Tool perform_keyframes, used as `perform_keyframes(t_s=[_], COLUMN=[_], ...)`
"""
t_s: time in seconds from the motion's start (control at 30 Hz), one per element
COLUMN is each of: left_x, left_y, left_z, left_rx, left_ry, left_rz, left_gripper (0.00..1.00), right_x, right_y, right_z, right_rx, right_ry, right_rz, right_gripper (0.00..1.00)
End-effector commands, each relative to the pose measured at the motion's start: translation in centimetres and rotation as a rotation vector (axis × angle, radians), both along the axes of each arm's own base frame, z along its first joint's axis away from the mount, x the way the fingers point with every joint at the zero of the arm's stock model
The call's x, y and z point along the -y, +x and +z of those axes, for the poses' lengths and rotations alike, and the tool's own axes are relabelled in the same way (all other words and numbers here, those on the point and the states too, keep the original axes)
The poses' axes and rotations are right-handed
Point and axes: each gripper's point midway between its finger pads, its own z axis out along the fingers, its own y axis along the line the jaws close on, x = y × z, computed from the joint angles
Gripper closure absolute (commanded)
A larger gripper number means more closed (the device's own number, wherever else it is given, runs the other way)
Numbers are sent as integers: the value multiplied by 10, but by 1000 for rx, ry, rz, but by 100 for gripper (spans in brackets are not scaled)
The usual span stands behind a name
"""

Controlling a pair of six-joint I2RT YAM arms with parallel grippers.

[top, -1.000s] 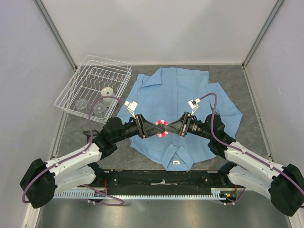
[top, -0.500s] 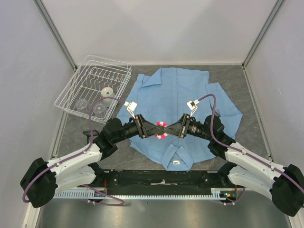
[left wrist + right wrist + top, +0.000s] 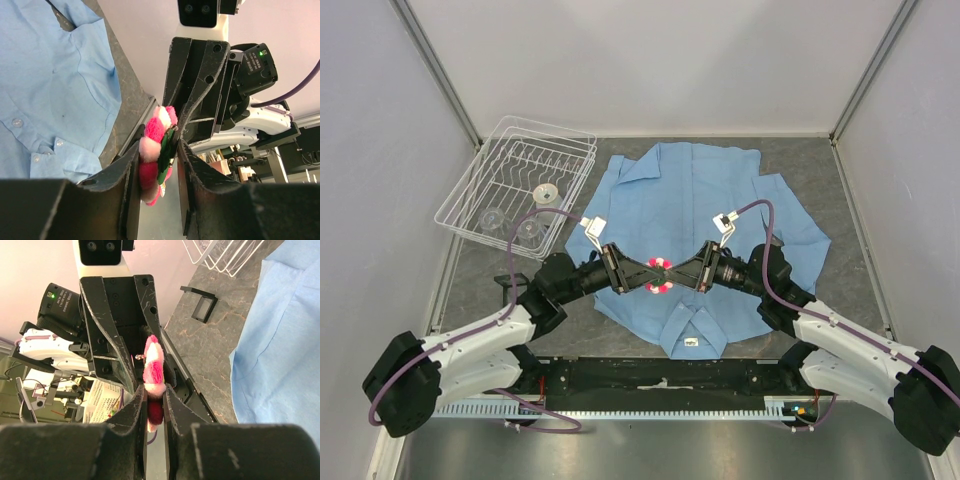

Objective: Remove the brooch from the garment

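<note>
Above the light blue shirt (image 3: 690, 200), holds the flower brooch (image 3: 660, 276) clamped in the right gripper (image 3: 155, 390), clear of the cloth; narrows the left gripper (image 3: 159, 146) around it over the last second, pinch impossible to tell. Likely a handover; removal seemingly done.

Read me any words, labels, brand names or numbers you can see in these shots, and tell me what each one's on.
No text can be read in any view.
White collar label on the shirt: carries a small dark mark, too small to read from the top view.
The black housing on each arm also shows small white print.
</note>
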Motion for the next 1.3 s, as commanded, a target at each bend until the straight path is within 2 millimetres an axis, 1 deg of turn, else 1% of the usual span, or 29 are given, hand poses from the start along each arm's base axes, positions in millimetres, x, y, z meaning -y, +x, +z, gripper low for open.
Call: perform_keyframes(t_s=[0.0, 0.13, 0.2, 0.37, 0.5, 0.57, 0.77, 0.87, 0.93, 1.1, 1.27], left_x=[4, 7, 9, 14, 15, 16, 15, 14, 13, 16, 18], left_y=[-4, -10, -13, -22, -24, -24, -25, -26, -27, -30, -33], left_z=[16, 18, 15, 20, 18, 17, 16, 17, 20, 21, 22], left_rx=[37, 48, 44, 58, 49, 45, 34, 29, 36, 23, 16], left_ry=[-66, -76, -70, -91, -103, -101, -110, -123, -145, -159, -171], left_rz=[-34, -77, -103, -173, -191, -195, -198, -197, -198, -229, -265], left_gripper=[66, 68, 68, 71, 73, 77, 80, 82, 86, 89, 92], right_x=[0, -1, -3, -3, -3, -3, -2, -1, -1, -1, -1], right_y=[-3, -6, -8, -11, -13, -14, -17, -18, -20, -22, -26], right_z=[15, 14, 14, 15, 13, 14, 17, 17, 18, 13, 14], right_rx=[67, 78, 88, 113, 124, 131, 143, 144, 156, 164, 198], right_ry=[53, 54, 55, 49, 41, 48, 66, 78, 93, 95, 97], right_rz=[15, 29, 52, 70, 82, 86, 89, 92, 98, 113, 135], right_gripper=[100, 100, 100, 100, 100, 100, 100, 100, 100, 100, 100])
